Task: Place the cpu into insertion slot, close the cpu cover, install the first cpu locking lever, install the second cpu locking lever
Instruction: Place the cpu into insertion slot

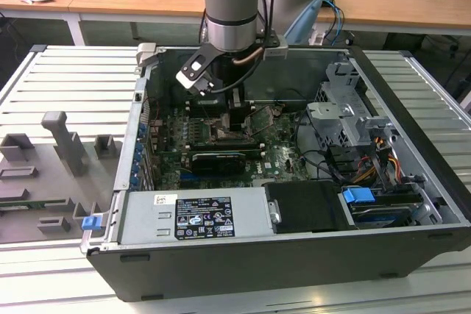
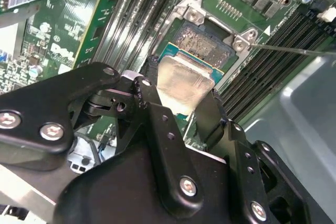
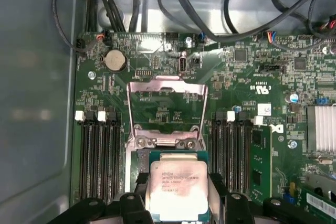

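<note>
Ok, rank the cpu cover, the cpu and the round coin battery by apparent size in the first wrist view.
1. cpu cover, largest.
2. cpu, though it sits nearer the camera.
3. coin battery, smallest.

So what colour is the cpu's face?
The cpu is pale silver-beige; first wrist view shows it best.

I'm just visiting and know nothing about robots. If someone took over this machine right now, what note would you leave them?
The gripper is shut on the chip, one finger on each side.
The chip is held at the socket inside the open computer case; I cannot tell whether it is seated.
The cover is flipped open, beyond the socket.
Done: chip brought to the socket.
Left: seating not confirmed, cover not closed, neither lever fastened.
</note>
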